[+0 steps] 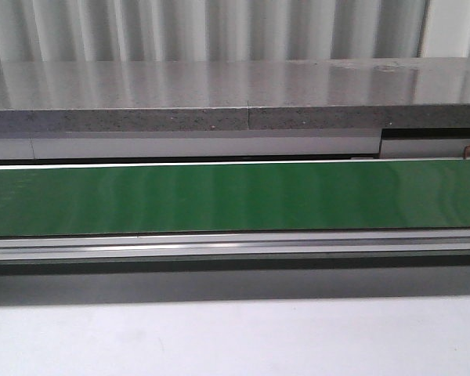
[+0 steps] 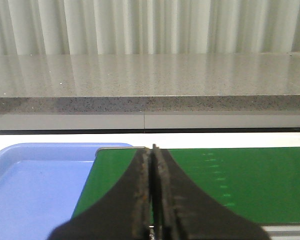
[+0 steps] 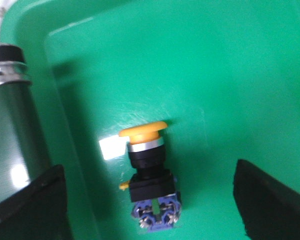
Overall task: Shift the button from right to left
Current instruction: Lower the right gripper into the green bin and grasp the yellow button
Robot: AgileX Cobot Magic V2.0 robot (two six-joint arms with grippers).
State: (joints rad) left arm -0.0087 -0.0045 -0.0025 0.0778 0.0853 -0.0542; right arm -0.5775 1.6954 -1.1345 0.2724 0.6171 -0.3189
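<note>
There is 1 button point(image 3: 147, 175), seen only from the right wrist: an orange-yellow mushroom cap on top, a silver ring under it, a black body below, and a periwinkle-blue scalloped base with screw terminals at its lower end. It lies on the floor of 1 green tray point(image 3: 230, 75), close to the tray's corner wall, with a small white patch of glare just beside the cap. The right hand point(image 3: 150, 200) is spread wide, its 2 black fingers point(image 3: 270, 200) standing well apart on either side of the button and touching nothing. Both fingers are cut off by the picture's edge, and the view is somewhat blurred, so the terminals are hard to make out. A dark cylindrical part with a metal band point(image 3: 7, 65) shows at one side, only partly in view.

The left hand point(image 2: 153, 150) is closed, its 2 fingers pressed together with nothing between them. It hangs over the end of 1 green belt point(image 2: 240, 180), with 1 blue tray point(image 2: 35, 185) beside it, partly cut off.

The front view shows the green belt, a grey stone ledge point(image 1: 219, 94) behind it and the white surface point(image 1: 235, 337) in front; neither hand nor the button appears there.
</note>
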